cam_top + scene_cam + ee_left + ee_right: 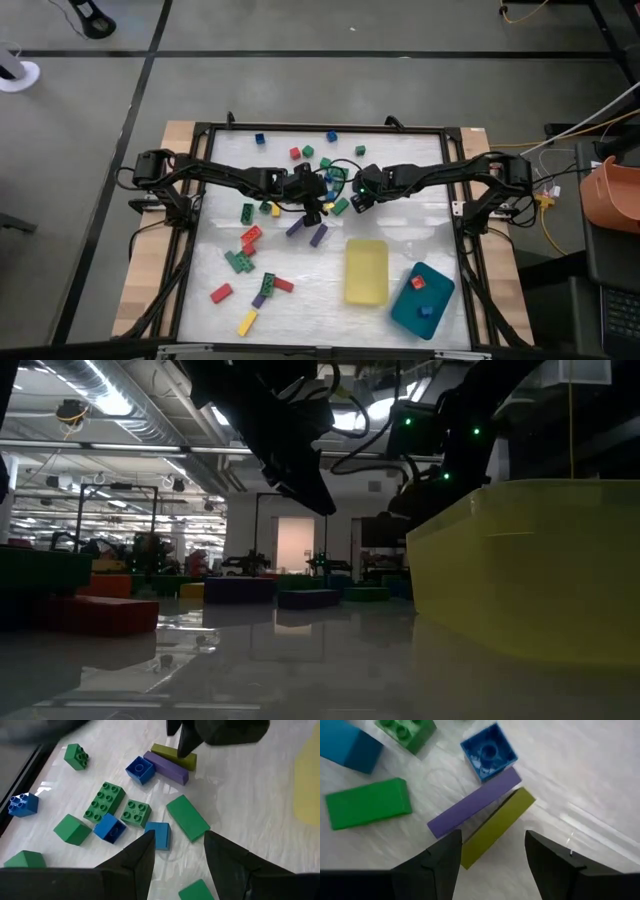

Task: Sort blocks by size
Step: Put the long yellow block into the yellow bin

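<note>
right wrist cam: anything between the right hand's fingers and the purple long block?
Yes, an olive block. In the right wrist view the right hand hangs open above the olive block, which lies against the purple long block.

Scattered across the white table: blocks [246, 238] in red, green, blue, yellow and purple, small cubes mixed with longer bricks. Near the middle, a long purple brick [474, 803] lying flat, touching an olive-yellow one [496, 827] along its side, a blue single-stud cube [488, 752] at their end. Close by, a plain green brick [187, 818], a studded green brick [105, 801] and a blue cube [110, 827].
</note>
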